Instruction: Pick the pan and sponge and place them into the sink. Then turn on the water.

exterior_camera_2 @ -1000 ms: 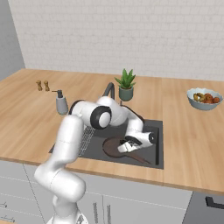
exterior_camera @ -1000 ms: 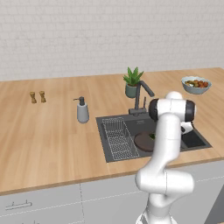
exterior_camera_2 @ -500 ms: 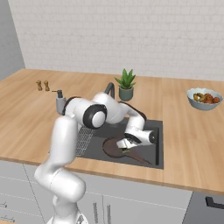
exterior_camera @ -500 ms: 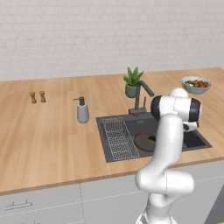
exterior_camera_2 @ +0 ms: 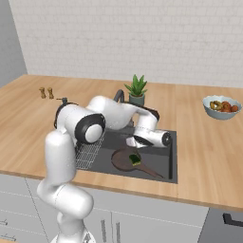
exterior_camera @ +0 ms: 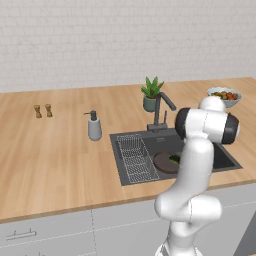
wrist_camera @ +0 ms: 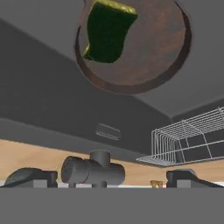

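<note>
The dark brown pan (exterior_camera_2: 124, 160) lies on the floor of the dark grey sink (exterior_camera_2: 172, 159), its long handle pointing to the front right. The green sponge (exterior_camera_2: 135, 159) rests inside the pan. My gripper (exterior_camera_2: 134, 141) hovers just above them, open with nothing between its fingers. In the hand view the pan (wrist_camera: 148, 57) and sponge (wrist_camera: 107, 30) sit at the top, the sink wall (wrist_camera: 52, 100) fills the middle, and the faucet base (wrist_camera: 94, 170) stands between my wide-apart fingertips (wrist_camera: 30, 177). In the left base view the pan (exterior_camera: 162, 162) and sponge (exterior_camera: 174, 159) peek out beside my arm. The faucet (exterior_camera_2: 118, 97) gives no stream.
A wire rack (exterior_camera: 135, 157) fills the sink's left part (exterior_camera: 165, 142). A grey soap dispenser (exterior_camera: 94, 127) stands left of the sink, a potted plant (exterior_camera: 151, 95) behind the faucet (exterior_camera: 162, 107). The fruit bowl (exterior_camera_2: 220, 107) sits far right, two small shakers (exterior_camera: 42, 111) far left.
My hand has lifted up and away from the pan and turned toward the sink's back wall. The sponge stays lying in the pan.
</note>
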Controlling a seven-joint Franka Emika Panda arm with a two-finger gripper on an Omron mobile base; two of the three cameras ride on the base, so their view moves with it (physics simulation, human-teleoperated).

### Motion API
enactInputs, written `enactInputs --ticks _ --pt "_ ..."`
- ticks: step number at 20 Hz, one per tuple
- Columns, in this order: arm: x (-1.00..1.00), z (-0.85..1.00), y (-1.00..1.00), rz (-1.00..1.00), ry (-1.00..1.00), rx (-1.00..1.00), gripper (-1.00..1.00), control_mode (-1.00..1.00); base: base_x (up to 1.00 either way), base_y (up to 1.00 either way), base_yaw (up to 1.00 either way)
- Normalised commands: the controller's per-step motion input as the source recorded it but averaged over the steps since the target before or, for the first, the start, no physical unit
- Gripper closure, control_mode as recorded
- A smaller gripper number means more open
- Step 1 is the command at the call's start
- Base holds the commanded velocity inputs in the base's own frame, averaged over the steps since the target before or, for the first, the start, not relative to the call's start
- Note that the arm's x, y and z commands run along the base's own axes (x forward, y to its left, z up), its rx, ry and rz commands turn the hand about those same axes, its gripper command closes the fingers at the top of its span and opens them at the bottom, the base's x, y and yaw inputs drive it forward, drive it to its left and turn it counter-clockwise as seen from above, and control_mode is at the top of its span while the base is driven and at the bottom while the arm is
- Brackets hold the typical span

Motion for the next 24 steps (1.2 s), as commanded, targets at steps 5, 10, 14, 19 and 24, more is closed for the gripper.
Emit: enactInputs --ticks 5,10,14,19,24 --pt "0.0 0.31 0.04 -0.08 -0.26 0.05 -1.0 -1.0 0.0 0.0 0.0" --pt "0.05 0.12 0.06 0.0 -0.27 0.08 -1.0 -1.0 0.0 0.0 0.0" --pt "0.02 0.36 0.09 0.0 -0.22 0.07 -1.0 -1.0 0.0 0.0 0.0" --pt "0.19 0.39 0.06 0.01 -0.18 0.04 -1.0 -1.0 0.0 0.0 0.0" --pt "0.41 0.11 0.07 0.01 -0.05 0.0 -1.0 -1.0 0.0 0.0 0.0"
